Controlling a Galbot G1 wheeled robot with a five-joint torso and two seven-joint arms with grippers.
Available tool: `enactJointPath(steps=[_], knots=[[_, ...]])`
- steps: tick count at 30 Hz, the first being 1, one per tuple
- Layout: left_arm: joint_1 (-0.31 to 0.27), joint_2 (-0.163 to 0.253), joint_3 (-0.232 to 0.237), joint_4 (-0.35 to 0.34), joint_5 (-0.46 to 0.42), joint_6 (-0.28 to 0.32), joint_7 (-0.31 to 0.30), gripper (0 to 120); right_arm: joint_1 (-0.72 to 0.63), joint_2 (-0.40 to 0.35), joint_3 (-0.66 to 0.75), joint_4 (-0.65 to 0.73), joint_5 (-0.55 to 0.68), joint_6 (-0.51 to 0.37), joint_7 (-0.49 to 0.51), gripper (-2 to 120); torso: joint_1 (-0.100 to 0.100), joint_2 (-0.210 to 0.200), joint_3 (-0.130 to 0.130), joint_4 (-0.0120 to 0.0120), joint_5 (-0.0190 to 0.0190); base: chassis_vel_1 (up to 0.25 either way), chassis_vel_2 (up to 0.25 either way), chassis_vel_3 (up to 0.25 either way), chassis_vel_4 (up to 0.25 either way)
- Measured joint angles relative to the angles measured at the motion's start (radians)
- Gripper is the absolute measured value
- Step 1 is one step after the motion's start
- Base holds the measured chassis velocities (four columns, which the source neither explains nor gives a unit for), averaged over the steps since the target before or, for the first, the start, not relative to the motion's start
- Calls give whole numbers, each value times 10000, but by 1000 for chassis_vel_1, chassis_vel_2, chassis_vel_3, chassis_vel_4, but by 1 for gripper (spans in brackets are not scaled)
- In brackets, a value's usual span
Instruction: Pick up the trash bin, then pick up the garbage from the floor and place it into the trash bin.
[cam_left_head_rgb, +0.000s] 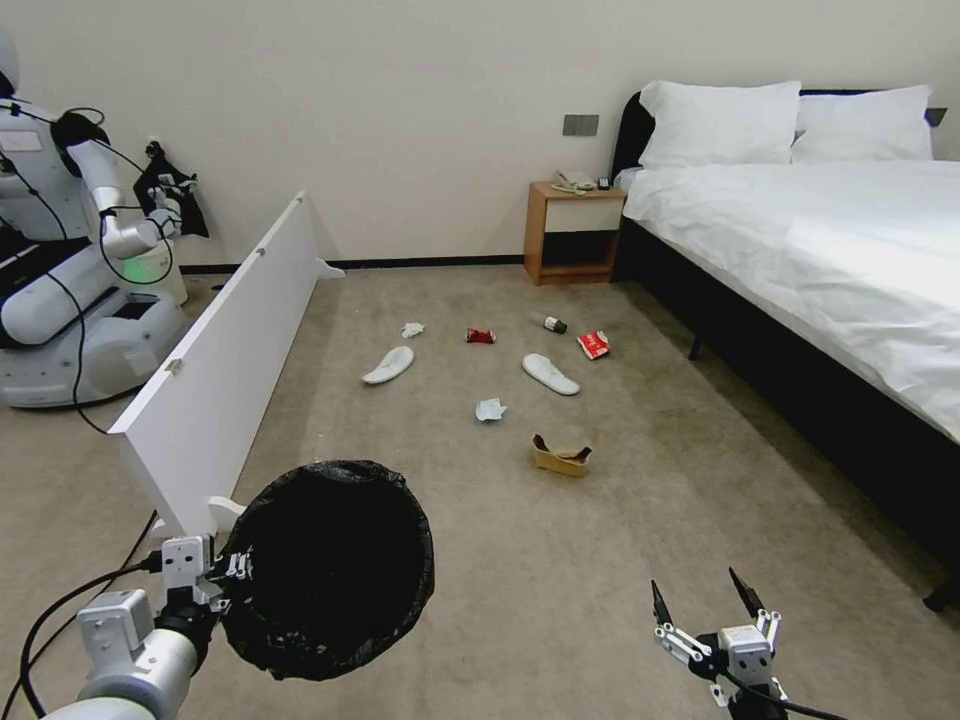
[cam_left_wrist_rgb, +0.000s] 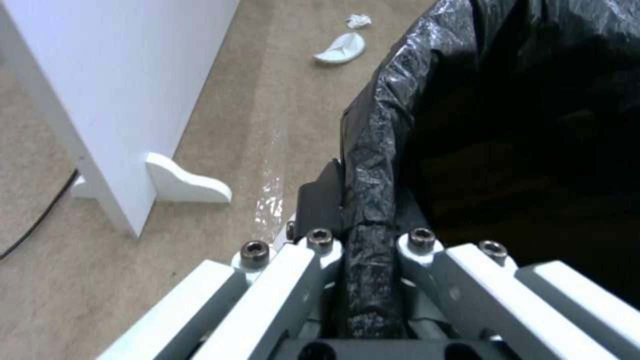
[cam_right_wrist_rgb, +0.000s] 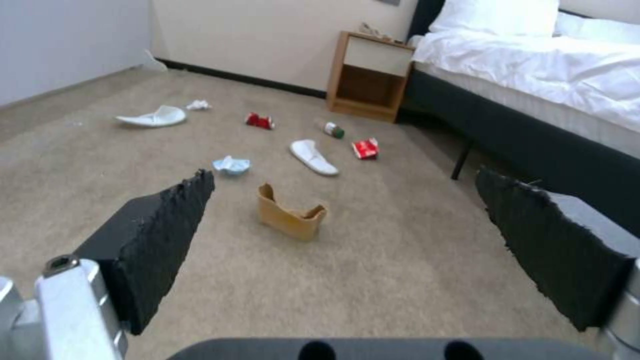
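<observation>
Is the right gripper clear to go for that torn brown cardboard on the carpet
Probably yes. The right gripper is open and empty, and bare carpet lies between it and the torn brown cardboard. The left gripper holds the trash bin off to the side. It may need to get closer.

Beige carpet is stretching across the whole room, and a plain cream wall is closing it off behind, with a dark baseboard running along its foot. On the right a bed in white linen is sitting on a black frame, two pillows leaning at its head. A wooden nightstand is standing just beside it. A white panel is standing on the left.
</observation>
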Motion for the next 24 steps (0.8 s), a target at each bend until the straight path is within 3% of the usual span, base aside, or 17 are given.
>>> enactJointPath(steps=[24], knots=[[3,-8,19,-7,-32,13,2,4,-4,-7,29,42,133,12,-48,100,0,1,-1,-1,-4,-154,156,159,-156]])
